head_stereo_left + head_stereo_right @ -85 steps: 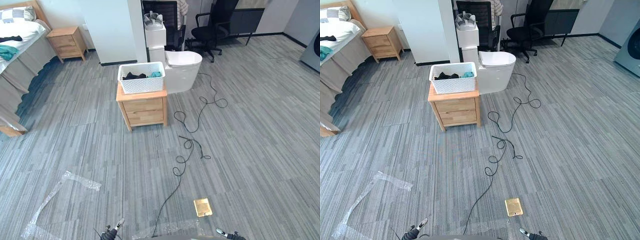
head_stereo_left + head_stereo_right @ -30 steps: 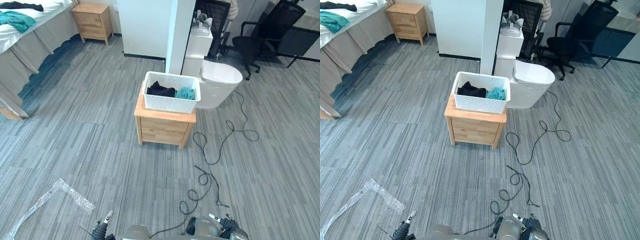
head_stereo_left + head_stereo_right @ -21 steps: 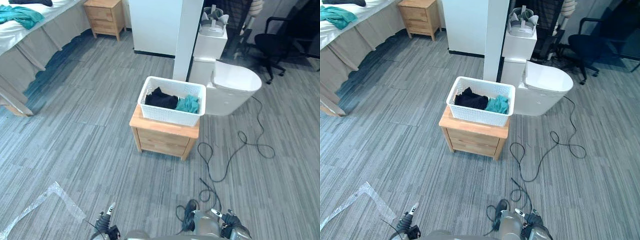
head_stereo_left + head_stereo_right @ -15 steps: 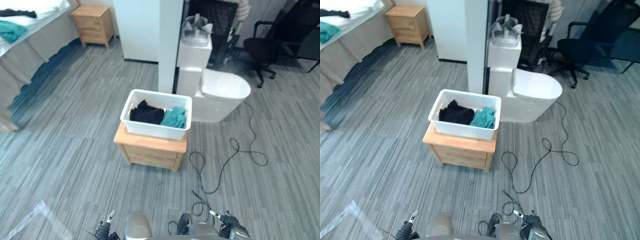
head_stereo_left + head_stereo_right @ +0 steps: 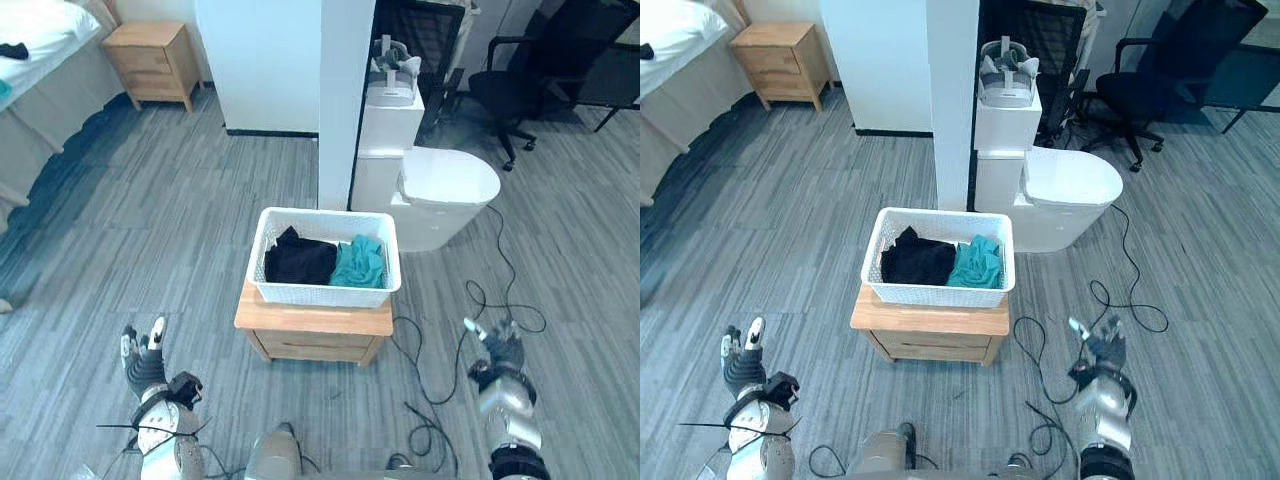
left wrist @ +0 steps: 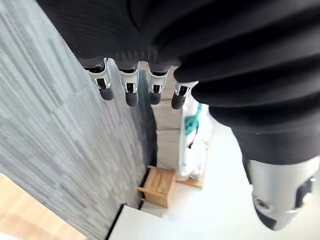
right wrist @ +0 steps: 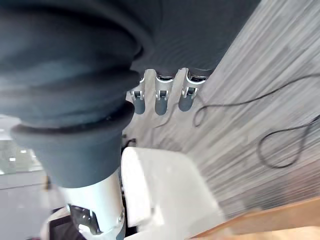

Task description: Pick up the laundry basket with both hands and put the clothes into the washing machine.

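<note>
1. Laundry basket (image 5: 322, 293) is in neither hand. The left hand (image 5: 143, 362) hovers over the floor with its fingers straight and spread, holding nothing. The right hand (image 5: 497, 350) is likewise open-fingered and empty.
2. Both hands are well apart from it. It lies ahead and between them, the left hand off its left side and the right hand off its right.
3. It sits on a small wooden bedside cabinet (image 5: 315, 331) and covers most of the top. A white toilet (image 5: 445, 190) stands just behind.
4. Inside lie a black garment (image 5: 298, 260) on the left and a teal garment (image 5: 360, 263) on the right. They cover the bottom and reach well short of the rim.
5. With perforated white plastic walls and so small a load, it should be light and fairly stiff. The thin walls may flex if squeezed hard.
6. The best hold looks to be the rim at the left and right ends, one hand per end, with fingers curled under the lip. Lifting it level should keep the soft clothes from sliding out.
</note>
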`<state>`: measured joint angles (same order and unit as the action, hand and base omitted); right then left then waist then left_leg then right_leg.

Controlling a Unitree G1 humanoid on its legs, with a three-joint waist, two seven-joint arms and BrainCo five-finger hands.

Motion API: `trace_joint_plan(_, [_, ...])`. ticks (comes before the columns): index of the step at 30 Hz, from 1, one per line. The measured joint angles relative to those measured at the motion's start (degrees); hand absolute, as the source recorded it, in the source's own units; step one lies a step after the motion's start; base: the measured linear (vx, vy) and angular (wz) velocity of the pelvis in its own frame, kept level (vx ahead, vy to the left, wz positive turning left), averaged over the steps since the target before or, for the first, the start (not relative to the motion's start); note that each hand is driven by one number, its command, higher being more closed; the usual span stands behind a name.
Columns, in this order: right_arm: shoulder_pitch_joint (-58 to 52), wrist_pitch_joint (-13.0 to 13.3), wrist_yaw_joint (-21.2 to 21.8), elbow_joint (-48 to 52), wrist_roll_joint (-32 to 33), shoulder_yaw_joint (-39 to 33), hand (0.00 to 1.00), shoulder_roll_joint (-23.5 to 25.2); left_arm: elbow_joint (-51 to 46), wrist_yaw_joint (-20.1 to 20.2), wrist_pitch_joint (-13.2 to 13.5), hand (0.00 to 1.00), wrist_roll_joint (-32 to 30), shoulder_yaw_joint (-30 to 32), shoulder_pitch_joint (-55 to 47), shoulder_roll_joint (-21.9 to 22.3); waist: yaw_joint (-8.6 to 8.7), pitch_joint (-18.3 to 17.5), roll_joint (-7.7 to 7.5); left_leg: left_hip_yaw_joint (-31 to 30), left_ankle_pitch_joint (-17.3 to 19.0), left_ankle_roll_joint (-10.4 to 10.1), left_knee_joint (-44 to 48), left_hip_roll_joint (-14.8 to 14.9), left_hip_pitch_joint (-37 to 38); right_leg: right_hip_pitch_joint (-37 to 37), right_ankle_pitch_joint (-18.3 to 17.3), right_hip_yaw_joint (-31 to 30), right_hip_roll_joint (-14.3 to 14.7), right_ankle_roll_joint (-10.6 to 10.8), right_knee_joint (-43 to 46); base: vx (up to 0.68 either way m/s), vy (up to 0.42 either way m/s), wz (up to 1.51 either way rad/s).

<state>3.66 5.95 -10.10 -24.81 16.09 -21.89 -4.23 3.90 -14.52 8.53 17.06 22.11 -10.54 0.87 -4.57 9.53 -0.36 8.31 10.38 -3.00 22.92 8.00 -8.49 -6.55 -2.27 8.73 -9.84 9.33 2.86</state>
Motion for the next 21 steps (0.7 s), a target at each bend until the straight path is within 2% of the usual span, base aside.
trace_joint_plan(2, [0.46,0.00,-0.46,1.50,-0.53,0.03,0.00,-0.63,-2.07,0.08,-0.70,0.00,-2.58,-0.87,0.43,-0.15,0.11,-0.19,0.17,0.15,2.44,0.16,2.36,0.01,-0.61,1.05,-1.79,-0.72,-0.43,0.11,2.95,0.01,0.131,-0.21])
trace_joint_plan(4, [2.19,-0.06,-1.67,1.72,-0.98,0.63,0.00,-0.92,-3.50,0.09,-1.98,0.00,-5.28,-2.05,0.98,-1.40,0.19,-0.22,0.12,0.87,4.56,0.50,4.81,0.01,-1.16,4.36,-4.26,-1.46,-1.33,-0.17,9.62,0.01,0.124,-0.28])
trace_joint_plan(6, [4.90,-0.98,-2.57,1.68,-1.00,2.65,0.00,-1.15,-3.60,-0.01,-4.78,0.00,-9.36,-2.34,3.42,-3.83,-0.02,-0.12,0.21,2.63,5.07,1.58,6.93,1.03,-1.44,9.77,-4.88,-1.03,-2.40,0.40,18.69,0.02,0.081,-0.46])
trace_joint_plan(9, [8.26,-2.71,-2.37,1.51,-1.02,5.83,0.00,-1.82,-3.59,0.03,-7.05,0.00,-11.35,-3.15,7.94,-6.38,-0.83,0.04,0.27,2.76,4.85,1.93,6.55,0.84,-1.33,10.22,-4.40,0.85,-2.87,-0.29,17.71,0.01,0.025,-0.29])
trace_joint_plan(11, [14.26,-4.92,-2.09,-0.17,-2.49,10.78,0.00,-5.01,-1.23,0.20,-8.28,0.00,-12.53,-5.58,15.47,-10.74,-0.99,2.02,1.24,2.26,3.23,2.39,4.80,1.12,-1.92,10.41,-2.33,2.09,-2.19,-3.29,15.38,-0.06,-0.018,-0.02])
trace_joint_plan(13, [20.42,-6.20,-1.94,-3.31,-2.91,13.54,0.00,-6.13,3.53,0.13,-9.22,0.00,-13.19,-6.66,22.15,-13.98,-1.00,3.20,1.65,2.25,1.61,2.20,3.64,1.25,-2.92,11.02,-1.14,2.00,-1.42,-4.93,13.02,-0.11,-0.025,-0.08])
trace_joint_plan(15, [25.89,-7.11,-1.45,-5.75,-2.96,15.69,0.00,-6.10,8.14,-0.57,-10.49,0.00,-13.16,-6.32,28.45,-16.32,-1.13,5.27,1.67,2.64,0.26,1.85,2.71,1.81,-3.69,11.04,0.69,1.66,-0.41,-4.61,9.85,-0.16,-0.044,-0.17])
trace_joint_plan(18, [30.38,-8.66,0.22,-6.00,-2.82,17.95,0.00,-5.95,14.66,-0.83,-11.75,0.00,-11.57,-6.12,36.26,-20.77,-1.40,8.47,0.38,3.11,-1.93,0.98,-0.12,1.98,-4.89,13.57,1.21,-0.42,0.23,-4.05,9.52,-0.13,-0.058,-0.15])
trace_joint_plan(20, [30.63,-8.81,0.35,-6.50,-2.60,18.69,0.00,-5.94,17.66,-0.97,-12.19,0.00,-10.50,-6.01,38.51,-22.66,-2.25,9.19,-0.40,3.11,-2.60,0.18,-1.04,2.03,-5.30,15.77,0.14,-1.04,0.18,-3.67,12.48,-0.07,-0.119,-0.04])
trace_joint_plan(21, [30.58,-8.84,0.47,-8.13,-1.97,19.46,0.00,-5.96,19.53,-1.35,-12.55,0.00,-10.44,-5.91,39.59,-23.33,-2.18,9.50,-0.64,1.96,-2.35,-0.22,-0.51,2.30,-5.63,16.43,-1.74,-0.25,0.21,-3.61,15.08,-0.03,-0.206,0.37])
